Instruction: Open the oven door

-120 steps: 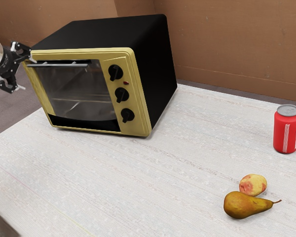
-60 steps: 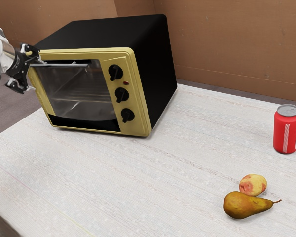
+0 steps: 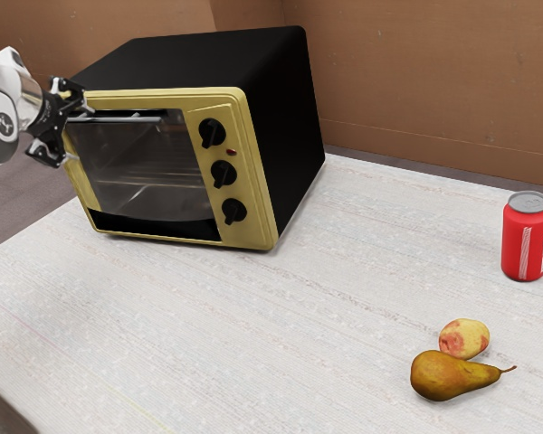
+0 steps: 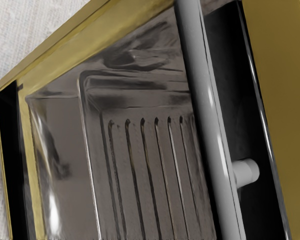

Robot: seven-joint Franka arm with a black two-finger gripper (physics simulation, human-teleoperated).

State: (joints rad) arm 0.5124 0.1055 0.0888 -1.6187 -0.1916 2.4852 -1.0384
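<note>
Gripper (image 3: 80,133) at oven's (image 3: 291,136) 9 o'clock, ext. view.
Jaws apart, released, nr. handle (image 3: 119,119) end; door (image 3: 143,170) shut; red can (image 3: 525,242) at oven's 4 o'clock.

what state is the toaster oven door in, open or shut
Shut, it appears: the glass door stands up across the front of the toaster oven, within its gold frame, not swung down.

Dark glass oven door (image 3: 149,172), shut in its yellow frame (image 3: 242,163), gray handle (image 3: 118,119) along the top
</note>
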